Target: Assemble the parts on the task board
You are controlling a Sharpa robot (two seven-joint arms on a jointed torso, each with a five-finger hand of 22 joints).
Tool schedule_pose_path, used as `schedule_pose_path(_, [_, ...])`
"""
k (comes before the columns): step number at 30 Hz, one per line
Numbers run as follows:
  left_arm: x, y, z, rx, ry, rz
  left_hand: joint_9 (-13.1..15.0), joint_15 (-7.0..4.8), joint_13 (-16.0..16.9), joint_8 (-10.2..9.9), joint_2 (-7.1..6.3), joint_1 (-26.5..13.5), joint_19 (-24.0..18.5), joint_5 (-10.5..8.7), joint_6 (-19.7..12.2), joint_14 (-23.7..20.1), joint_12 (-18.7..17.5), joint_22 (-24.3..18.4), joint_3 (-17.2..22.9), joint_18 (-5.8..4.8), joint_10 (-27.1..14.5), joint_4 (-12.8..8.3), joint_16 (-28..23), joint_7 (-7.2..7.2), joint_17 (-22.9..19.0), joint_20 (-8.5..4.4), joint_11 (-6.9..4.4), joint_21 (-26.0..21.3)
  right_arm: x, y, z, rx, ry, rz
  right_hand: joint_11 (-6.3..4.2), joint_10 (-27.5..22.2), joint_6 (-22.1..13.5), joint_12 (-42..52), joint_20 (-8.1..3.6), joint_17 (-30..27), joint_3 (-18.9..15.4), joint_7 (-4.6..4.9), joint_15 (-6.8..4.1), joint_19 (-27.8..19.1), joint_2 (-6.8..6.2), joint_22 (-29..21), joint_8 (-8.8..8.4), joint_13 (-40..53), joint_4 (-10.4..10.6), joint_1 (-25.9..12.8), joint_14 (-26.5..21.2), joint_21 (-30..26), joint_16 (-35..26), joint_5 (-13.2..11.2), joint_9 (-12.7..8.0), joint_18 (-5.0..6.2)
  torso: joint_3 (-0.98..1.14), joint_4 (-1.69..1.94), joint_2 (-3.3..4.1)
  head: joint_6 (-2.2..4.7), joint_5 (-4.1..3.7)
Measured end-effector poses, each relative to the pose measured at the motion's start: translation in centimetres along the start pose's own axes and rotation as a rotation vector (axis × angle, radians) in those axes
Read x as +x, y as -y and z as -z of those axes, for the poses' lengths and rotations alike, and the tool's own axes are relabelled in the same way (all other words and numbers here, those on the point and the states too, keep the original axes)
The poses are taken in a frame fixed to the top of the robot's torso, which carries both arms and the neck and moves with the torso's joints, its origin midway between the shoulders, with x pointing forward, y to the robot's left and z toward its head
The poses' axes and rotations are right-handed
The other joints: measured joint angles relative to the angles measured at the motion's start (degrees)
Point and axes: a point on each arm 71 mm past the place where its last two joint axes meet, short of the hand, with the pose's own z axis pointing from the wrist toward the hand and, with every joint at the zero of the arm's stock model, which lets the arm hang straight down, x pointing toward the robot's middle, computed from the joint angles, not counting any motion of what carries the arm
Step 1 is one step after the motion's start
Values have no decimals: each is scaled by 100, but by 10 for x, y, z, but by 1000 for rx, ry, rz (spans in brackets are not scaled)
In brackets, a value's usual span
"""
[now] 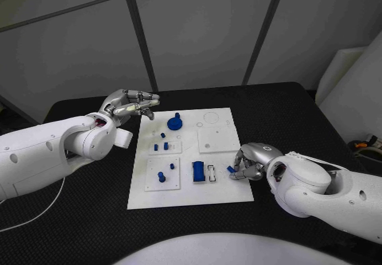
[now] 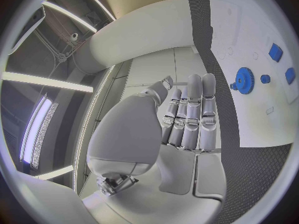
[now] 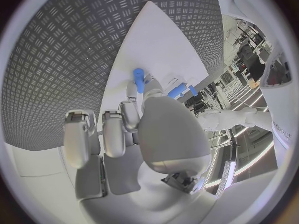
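Now right robot hand [image 1: 248, 164] pinches a blue part [image 1: 232, 170].

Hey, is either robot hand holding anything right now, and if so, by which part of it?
The right hand pinches a small blue part by one end, over the task board's right edge. The left hand holds nothing.

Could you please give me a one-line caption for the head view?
Right hand holds a blue part at the white task board's edge; left hand hovers empty.
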Motion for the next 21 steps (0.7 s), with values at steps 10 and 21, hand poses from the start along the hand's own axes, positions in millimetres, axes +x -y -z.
schedule_pose_path(10, [-1, 0, 0, 0, 1, 0, 0, 0, 0, 0, 0, 0, 0, 0, 0, 0, 0, 0, 0, 0, 0, 0, 0, 0, 0, 0, 0, 0, -1, -3, 3, -2, 16, 17, -42, -61, 15, -106, -43, 0, 728, -37, -43, 1, 152, 0, -137, -60, -197, 329, 0, 0, 0, 117, -42, 0, 3, 0, 0, -5, 16])
schedule_pose_path(21, [0, 0, 0, 0, 1, 0, 0, 0, 0, 24, 0, 0, 0, 0, 0, 0, 42, -10, -24, 0, -21, -24, 0, 0, -15, 0, -22, 0, 3, 4, 11, 53, -13, -157, -44, -58, 81, -133, -43, -1, 1013, -22, -43, 0, 131, 0, -259, -59, 187, 123, -1, 0, 0, 294, -54, -1, 1, -1, 1, -18, 27])
